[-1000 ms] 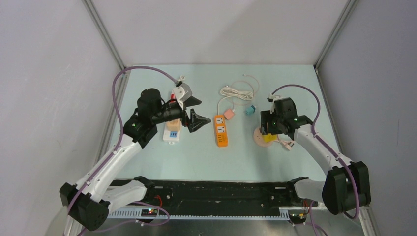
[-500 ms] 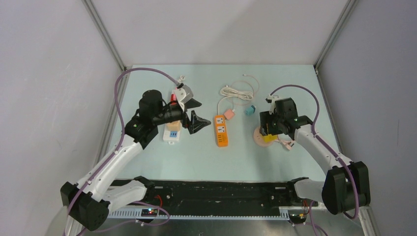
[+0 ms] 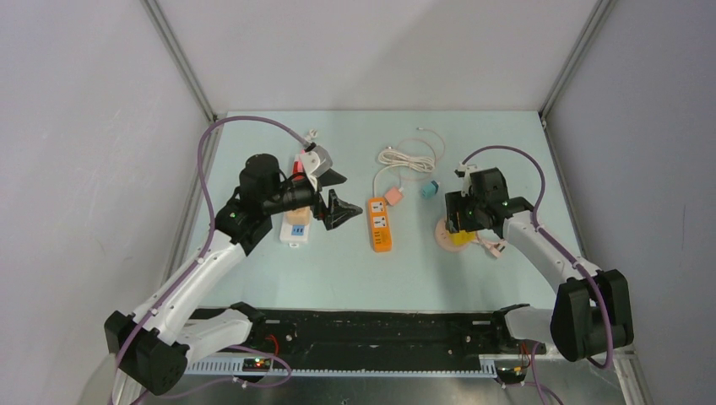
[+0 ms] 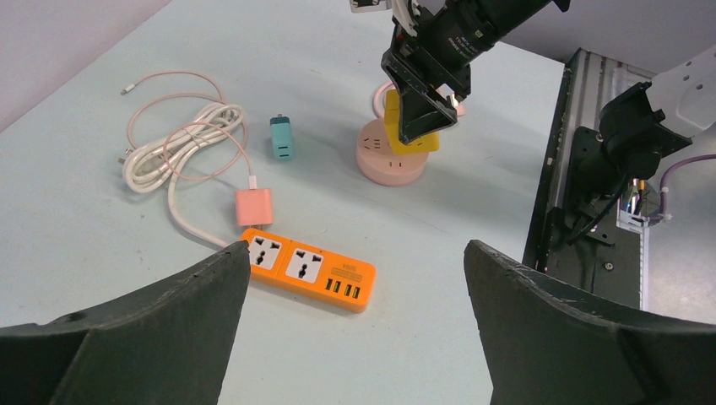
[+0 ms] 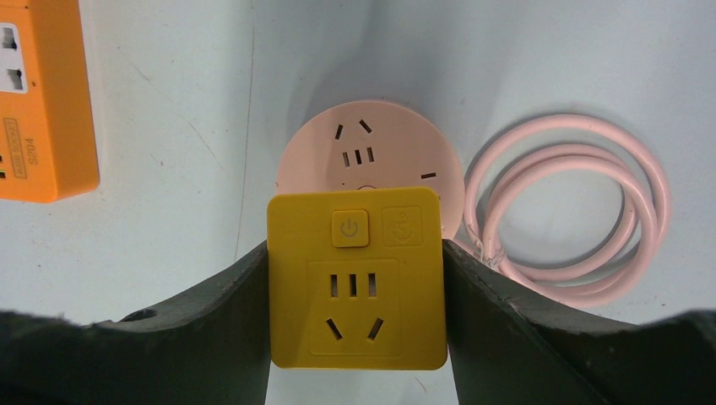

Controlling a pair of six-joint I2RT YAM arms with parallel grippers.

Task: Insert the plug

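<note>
High above the pale table [image 3: 338, 278], the left gripper [image 3: 335, 196] is being held wide open and empty. The yellow plug adapter [image 5: 356, 312] is being gripped squarely between the fingers of the right gripper [image 5: 355, 253], over the near edge of the round pink socket [image 5: 371, 152]. Whether its pins are being seated is hidden underneath.

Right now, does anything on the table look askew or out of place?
Only this: the yellow adapter, gripped by the right fingers, sits off-centre over the pink socket and overhangs its rim. Nothing looks spilled or damaged.
</note>
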